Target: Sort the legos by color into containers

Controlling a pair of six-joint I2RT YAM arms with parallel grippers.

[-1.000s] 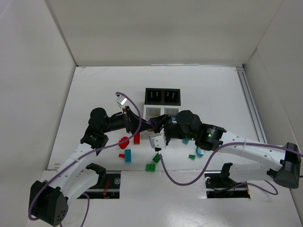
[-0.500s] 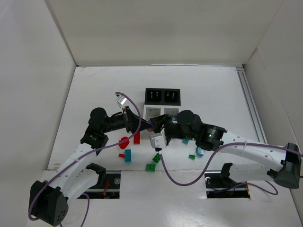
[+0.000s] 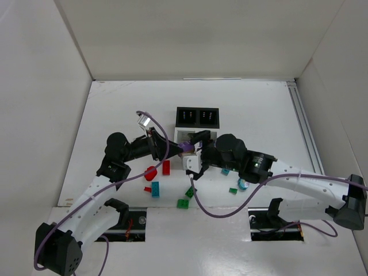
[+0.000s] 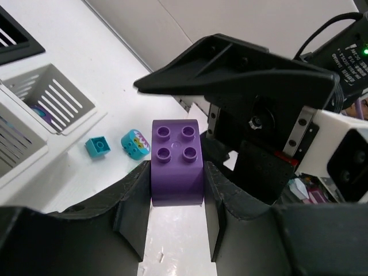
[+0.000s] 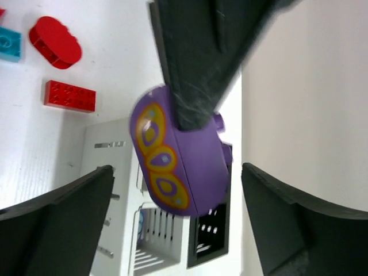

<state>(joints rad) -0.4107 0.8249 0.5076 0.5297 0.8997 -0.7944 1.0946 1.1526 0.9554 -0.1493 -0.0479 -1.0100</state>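
left gripper (image 4: 176,172): clamped on purple brick (image 4: 176,164) | brick: just in front of white bins (image 4: 57,98), studs facing left wrist camera, long axis along left fingers toward right gripper (image 5: 176,169) | right: jaws wide, flanking brick

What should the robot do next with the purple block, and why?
Probably draw the right gripper back: its jaws stand open on either side of the purple brick, while the left gripper is shut on it and could carry it away alone.
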